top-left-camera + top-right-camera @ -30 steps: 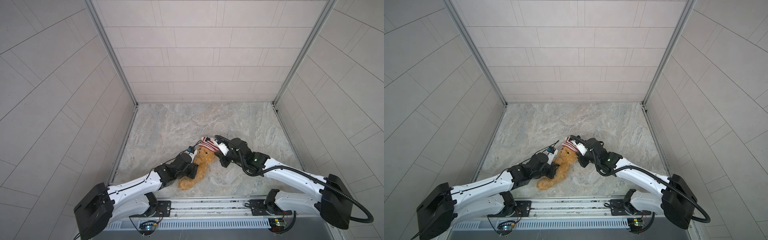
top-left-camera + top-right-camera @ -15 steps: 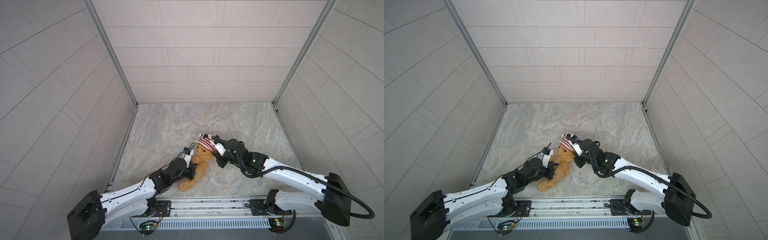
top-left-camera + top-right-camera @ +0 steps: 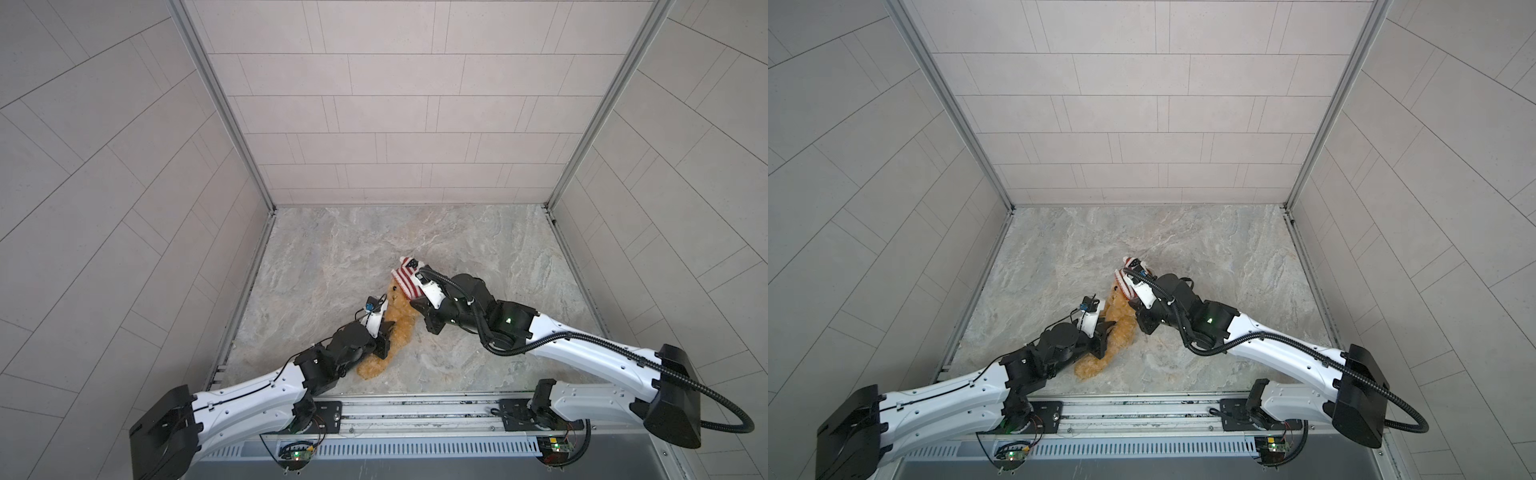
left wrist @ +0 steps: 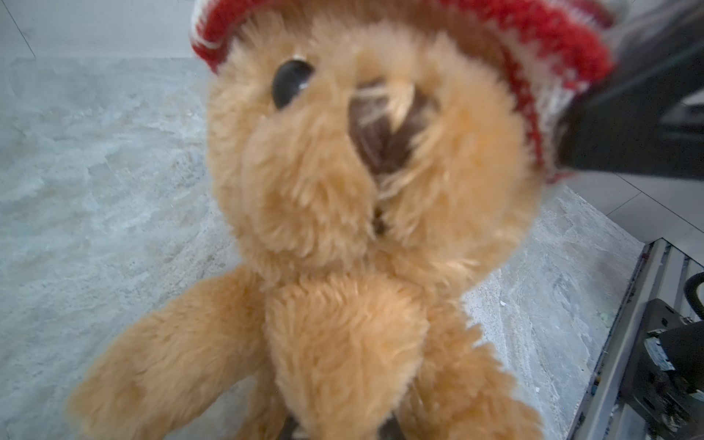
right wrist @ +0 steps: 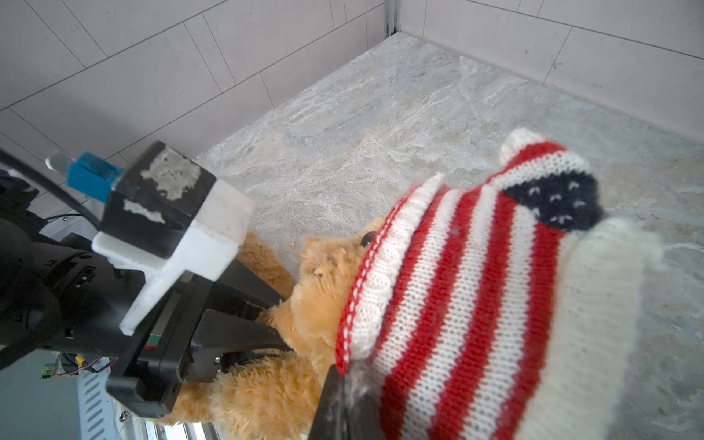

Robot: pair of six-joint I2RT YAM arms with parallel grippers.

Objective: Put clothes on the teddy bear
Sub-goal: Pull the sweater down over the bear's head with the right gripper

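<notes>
**Sweater Started Over the Head, Most of the Dressing Left to Do**

Teddy bear [image 3: 400, 326] low and centre in both top views, stretched slantwise across the marbled floor [image 3: 478, 249]. Feet toward the lower left, head toward the upper right. Cannot tell whether the head rests on the floor or is raised off it. Face uncovered in the left wrist view: one dark eye, brown nose, and bare golden fur on the chest and on the arms.

Red-and-white striped sweater [image 5: 457, 304] capping only the top of the head. Red hem running across the brow just above the eye. Navy patch and one white sleeve trailing loose beyond the head, at the right side of the right wrist view.

Left gripper [image 5: 287, 324] clamped on one of the bear's arms, in front of the chest, black jaws sunk into the fur, reaching in from the left of the right wrist view. Right gripper [image 5: 344, 392] pinched shut on the sweater's hem at the bottom edge of that view, just beside the bear's cheek.

Judged an early stage: hem opened and begun over the crown, nothing further. Left to do:
- Draw the hem down past the face and neck.
- Feed each arm into a sleeve.
- Pull the knit down over the belly.
</notes>
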